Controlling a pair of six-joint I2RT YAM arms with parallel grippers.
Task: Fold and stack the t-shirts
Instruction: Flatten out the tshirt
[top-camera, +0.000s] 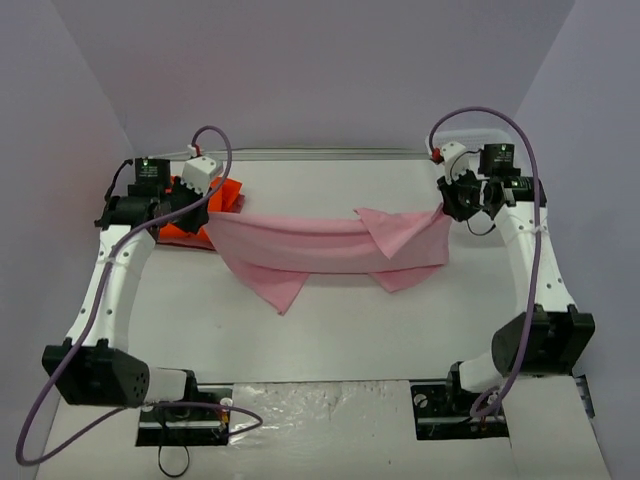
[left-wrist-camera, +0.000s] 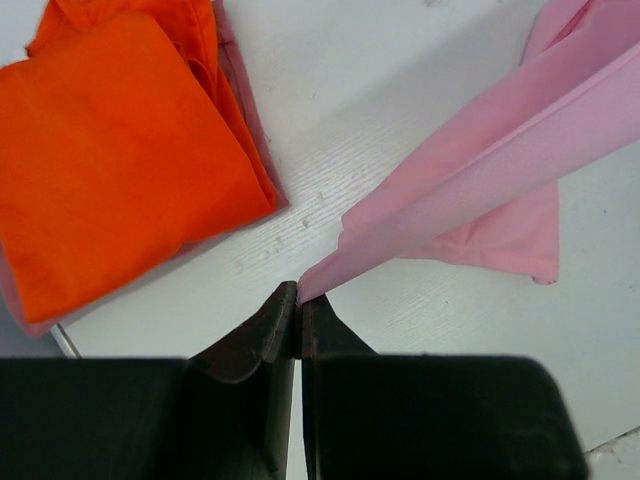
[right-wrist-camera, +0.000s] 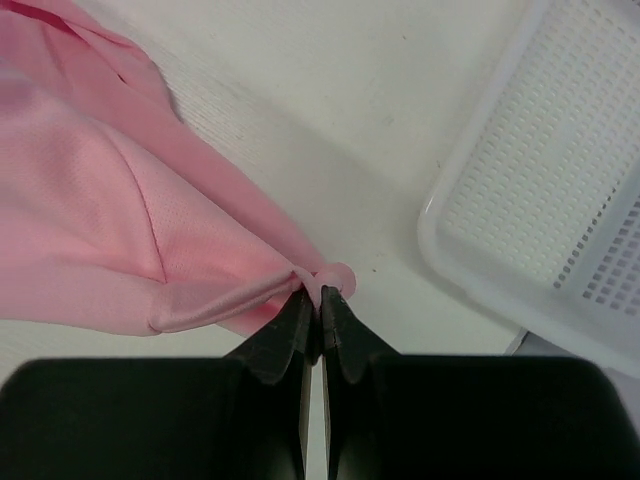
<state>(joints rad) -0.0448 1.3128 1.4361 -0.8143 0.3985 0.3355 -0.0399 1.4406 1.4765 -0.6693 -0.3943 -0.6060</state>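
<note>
The light pink t-shirt (top-camera: 325, 250) hangs stretched between both grippers above the table, its sleeves drooping onto the surface. My left gripper (top-camera: 207, 212) is shut on the shirt's left corner (left-wrist-camera: 330, 262); its tips (left-wrist-camera: 299, 300) pinch the cloth. My right gripper (top-camera: 447, 205) is shut on the shirt's right corner (right-wrist-camera: 325, 280). The bright orange t-shirt (top-camera: 180, 215) lies folded at the far left, just behind my left gripper, and fills the upper left of the left wrist view (left-wrist-camera: 110, 150). A dull pinkish-red folded shirt (left-wrist-camera: 245, 110) peeks out beneath its edge.
A white plastic mesh basket (right-wrist-camera: 550, 170) sits to the right of my right gripper, partly hidden in the top view behind the arm. The table's far edge (top-camera: 320, 155) meets the back wall.
</note>
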